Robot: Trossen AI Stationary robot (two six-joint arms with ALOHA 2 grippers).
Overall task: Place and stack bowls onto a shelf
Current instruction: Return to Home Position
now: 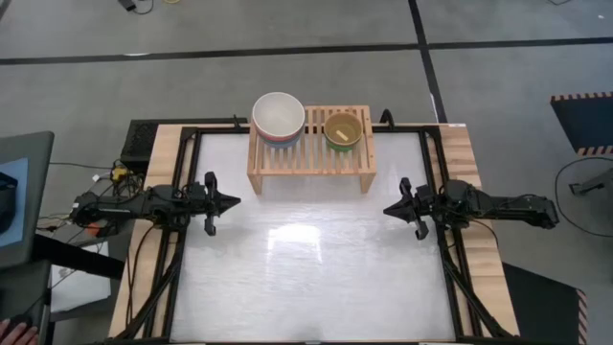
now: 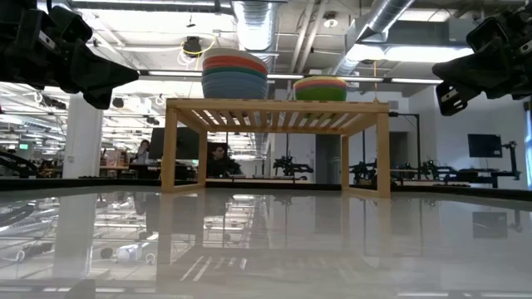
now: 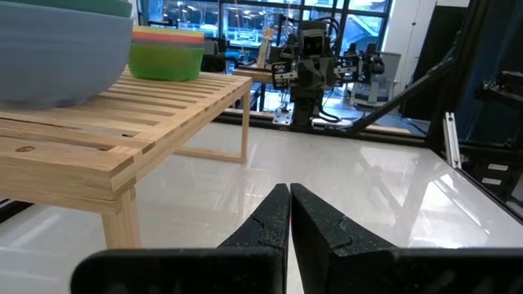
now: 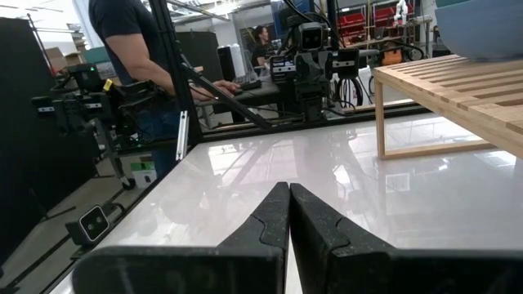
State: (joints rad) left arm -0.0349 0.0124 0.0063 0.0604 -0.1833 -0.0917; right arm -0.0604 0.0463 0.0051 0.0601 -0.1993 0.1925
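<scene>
The light-wood shelf point(image 1: 309, 149) stands on its side legs at the table's far edge. On its slatted top rest two stacks. The large stack point(image 1: 279, 117) has a cream white bowl on top, with red, teal and slate blue below point(image 2: 235, 75). The small stack point(image 1: 343, 130) shows yellow on top and lime green at the bottom point(image 2: 320, 88). My left gripper point(image 1: 236, 202) hovers shut at the table's left side. My right gripper point(image 1: 388, 209) hovers shut at the right side. Both hold nothing.
The white glossy tabletop point(image 1: 306, 268) stretches bare between the arms and toward the near edge. A black frame point(image 1: 182, 240) borders it. A person point(image 4: 139, 49) stands beyond the table in the right wrist view.
</scene>
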